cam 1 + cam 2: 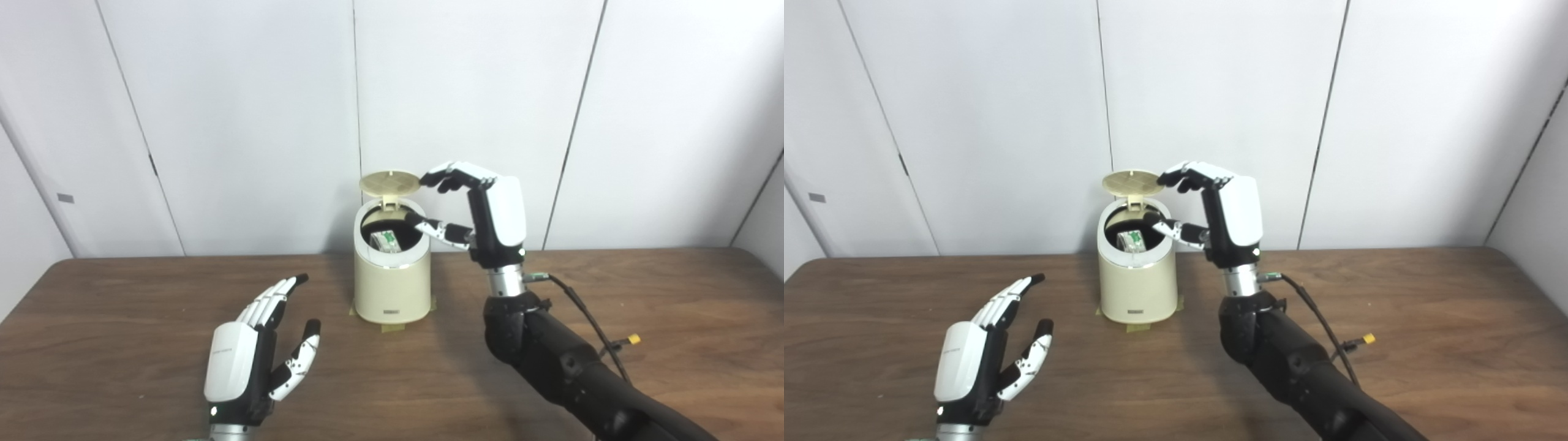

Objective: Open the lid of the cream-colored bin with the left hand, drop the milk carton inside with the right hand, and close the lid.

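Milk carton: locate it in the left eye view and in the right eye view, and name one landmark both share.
Left eye view: milk carton inside the open bin, just left of centre.
Right eye view: milk carton further left of centre.
Shared landmark: raised lid directly above.

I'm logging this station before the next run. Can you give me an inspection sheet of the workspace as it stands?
Surface: brown wood-grain table, bare apart from the bin.
Job's things: cream-colored bin upright at the back, its base taped down; lid raised on its hinge; milk carton inside the bin.
Clutter: nothing seen.
Hands: left robot hand open, near the front edge, holding nothing; right robot hand open, fingertips at the lid's edge, thumb over the bin's mouth.
Cables: black cable with a yellow connector along the right forearm.
Surroundings: plain white wall panels behind the table.
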Robot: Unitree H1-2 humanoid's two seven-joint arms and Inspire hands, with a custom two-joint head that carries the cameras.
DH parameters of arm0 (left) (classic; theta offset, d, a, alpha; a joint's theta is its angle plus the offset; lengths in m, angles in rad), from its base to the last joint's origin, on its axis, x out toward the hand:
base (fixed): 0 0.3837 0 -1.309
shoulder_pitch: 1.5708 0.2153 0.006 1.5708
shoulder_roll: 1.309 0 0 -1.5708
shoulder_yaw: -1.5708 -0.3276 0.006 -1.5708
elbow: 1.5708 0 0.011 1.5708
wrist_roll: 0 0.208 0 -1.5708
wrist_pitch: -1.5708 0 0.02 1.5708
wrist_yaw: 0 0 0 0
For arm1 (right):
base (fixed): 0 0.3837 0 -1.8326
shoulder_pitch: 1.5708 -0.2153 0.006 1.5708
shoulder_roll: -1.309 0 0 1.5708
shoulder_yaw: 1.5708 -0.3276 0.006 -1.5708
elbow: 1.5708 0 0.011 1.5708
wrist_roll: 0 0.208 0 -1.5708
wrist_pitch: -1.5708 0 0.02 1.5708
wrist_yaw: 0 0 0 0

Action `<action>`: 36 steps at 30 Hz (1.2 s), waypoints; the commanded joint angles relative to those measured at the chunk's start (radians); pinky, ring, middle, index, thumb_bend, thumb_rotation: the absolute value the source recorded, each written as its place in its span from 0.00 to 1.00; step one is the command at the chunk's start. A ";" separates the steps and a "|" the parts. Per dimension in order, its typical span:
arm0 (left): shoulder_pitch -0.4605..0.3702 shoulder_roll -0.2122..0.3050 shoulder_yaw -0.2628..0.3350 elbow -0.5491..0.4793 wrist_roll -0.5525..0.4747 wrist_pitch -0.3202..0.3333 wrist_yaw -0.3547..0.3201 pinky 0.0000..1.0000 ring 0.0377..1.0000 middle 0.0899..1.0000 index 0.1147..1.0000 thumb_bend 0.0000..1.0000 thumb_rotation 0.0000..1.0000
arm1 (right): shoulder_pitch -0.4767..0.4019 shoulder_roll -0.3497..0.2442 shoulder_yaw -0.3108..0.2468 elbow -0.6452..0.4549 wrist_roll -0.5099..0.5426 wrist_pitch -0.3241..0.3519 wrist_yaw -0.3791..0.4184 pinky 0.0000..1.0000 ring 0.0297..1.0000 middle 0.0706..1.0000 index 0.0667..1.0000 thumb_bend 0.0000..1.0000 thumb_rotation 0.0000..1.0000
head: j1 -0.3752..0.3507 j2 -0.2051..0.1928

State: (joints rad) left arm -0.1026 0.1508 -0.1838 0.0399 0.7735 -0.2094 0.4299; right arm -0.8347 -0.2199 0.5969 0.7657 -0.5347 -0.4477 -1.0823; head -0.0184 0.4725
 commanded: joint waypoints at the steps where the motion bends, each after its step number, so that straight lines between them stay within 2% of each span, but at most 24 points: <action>1: 0.047 -0.026 -0.019 0.093 -0.005 -0.025 0.036 0.76 0.84 0.85 0.84 0.27 0.74 | -0.021 -0.031 -0.035 -0.061 0.011 -0.022 0.005 0.42 0.46 0.52 0.45 0.51 0.15 | -0.004 0.002; 4: 0.044 -0.024 -0.020 0.097 -0.007 -0.028 0.040 0.75 0.83 0.84 0.83 0.28 0.72 | 0.026 -0.049 -0.079 -0.127 0.042 -0.022 0.040 0.45 0.50 0.56 0.45 0.51 0.15 | -0.009 0.002; 9: 0.043 -0.020 -0.019 0.100 -0.015 -0.030 0.036 0.76 0.83 0.85 0.84 0.28 0.71 | 0.119 -0.058 -0.154 -0.176 0.069 -0.022 0.105 0.50 0.57 0.63 0.46 0.50 0.16 | -0.010 0.005; 11: 0.042 -0.018 -0.020 0.100 -0.017 -0.028 0.034 0.76 0.84 0.85 0.84 0.28 0.71 | 0.155 -0.063 -0.167 -0.184 0.093 -0.022 0.119 0.52 0.60 0.64 0.46 0.50 0.17 | -0.008 0.007; 13: 0.041 -0.017 -0.019 0.103 -0.021 -0.028 0.034 0.76 0.84 0.85 0.84 0.29 0.72 | 0.191 -0.076 -0.170 -0.193 0.127 -0.022 0.156 0.62 0.70 0.66 0.46 0.50 0.17 | -0.014 0.006; 15: 0.040 -0.016 -0.020 0.106 -0.024 -0.031 0.033 0.76 0.84 0.85 0.84 0.29 0.72 | 0.239 -0.094 -0.181 -0.239 0.198 -0.022 0.259 0.66 0.75 0.73 0.46 0.50 0.17 | -0.015 0.005; 19: 0.039 -0.014 -0.022 0.108 -0.022 -0.033 0.039 0.76 0.83 0.84 0.83 0.29 0.72 | 0.341 -0.125 -0.234 -0.390 0.310 -0.019 0.489 0.59 0.67 0.68 0.46 0.49 0.16 | -0.019 0.009; 22: 0.036 -0.012 -0.021 0.110 -0.023 -0.031 0.036 0.76 0.83 0.85 0.84 0.28 0.72 | 0.416 -0.111 -0.302 -0.506 0.405 0.050 0.637 0.59 0.66 0.68 0.46 0.49 0.16 | -0.019 0.008; 24: 0.034 -0.011 -0.021 0.113 -0.025 -0.034 0.037 0.76 0.83 0.85 0.84 0.28 0.71 | 0.453 -0.095 -0.343 -0.546 0.433 0.086 0.695 0.62 0.69 0.70 0.46 0.49 0.16 | -0.017 0.007; 25: 0.033 -0.010 -0.021 0.115 -0.026 -0.036 0.039 0.76 0.83 0.85 0.84 0.28 0.71 | 0.466 -0.087 -0.360 -0.553 0.434 0.092 0.713 0.64 0.71 0.72 0.60 0.46 0.29 | -0.017 0.007; 27: 0.030 -0.010 -0.021 0.121 -0.023 -0.037 0.045 0.75 0.83 0.85 0.84 0.28 0.70 | 0.490 -0.071 -0.392 -0.566 0.440 0.106 0.752 0.67 0.74 0.75 0.74 0.42 0.44 | -0.015 0.006; 32: 0.029 -0.007 -0.018 0.118 -0.030 -0.034 0.040 0.76 0.84 0.85 0.84 0.28 0.69 | 0.544 -0.027 -0.448 -0.603 0.453 0.142 0.838 0.72 0.78 0.79 0.80 0.40 0.51 | -0.018 0.005; 36: 0.025 -0.007 -0.014 0.120 -0.039 -0.038 0.041 0.75 0.83 0.85 0.83 0.28 0.69 | 0.580 0.004 -0.476 -0.609 0.425 0.166 0.873 0.77 0.83 0.83 0.83 0.33 0.54 | -0.016 0.008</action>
State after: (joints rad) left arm -0.1230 0.1578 -0.1892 0.0742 0.7428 -0.2161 0.4415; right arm -0.2285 -0.2157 0.1375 0.1871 -0.0965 -0.2775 -0.2214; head -0.0338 0.4801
